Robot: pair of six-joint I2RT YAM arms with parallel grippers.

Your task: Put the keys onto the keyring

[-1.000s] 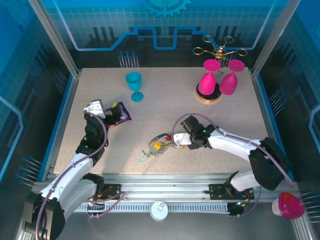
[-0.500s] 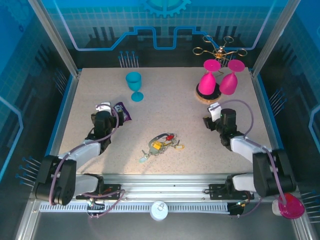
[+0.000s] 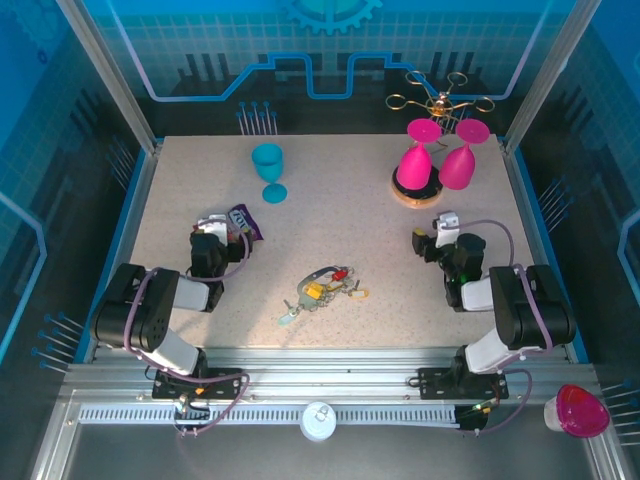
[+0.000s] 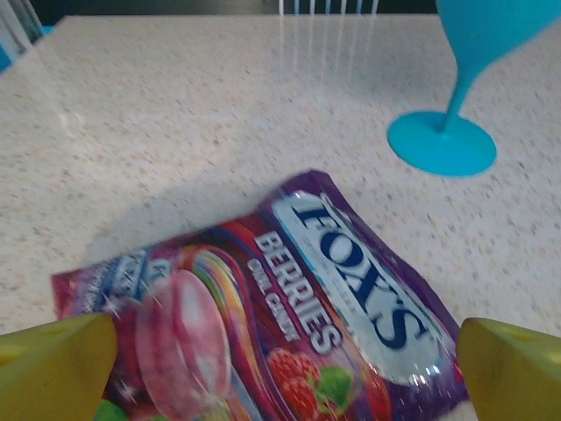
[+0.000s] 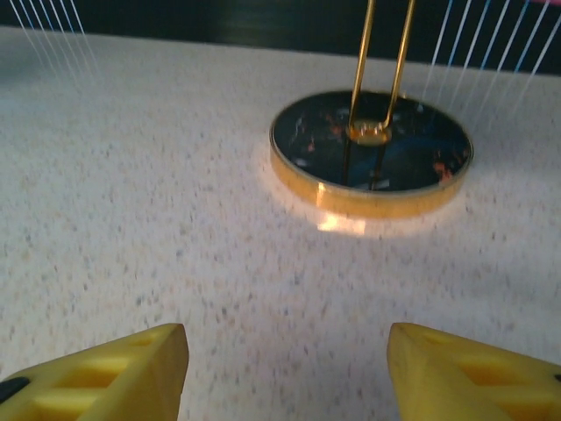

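From the top camera, the keys [image 3: 332, 287] lie in a small heap on the table [image 3: 350, 210], near its front edge and about halfway between the two arms. The keyring [image 3: 316, 274] lies in the same heap and touches them; whether any key is threaded on it is too small to tell. The left gripper [image 3: 222, 230] is low at the purple snack wrapper [image 3: 247, 222], well apart from the keys. The right gripper [image 3: 430, 238] is on the other side, near the round gold base [image 3: 415, 197], where two pink glasses [image 3: 440, 155] are. A blue goblet [image 3: 268, 168] stands further back on the left. In the left wrist camera, the yellow fingers [image 4: 53, 368] of the left gripper stand wide apart, the wrapper [image 4: 289, 307] lies flat on the table between them, not gripped, and the foot of the goblet [image 4: 443, 145] is behind it. In the right wrist camera, the fingers [image 5: 96, 373] of the right gripper are also spread, with bare table between them, and the gold base [image 5: 372, 153] with its wire stem [image 5: 381, 61] is ahead
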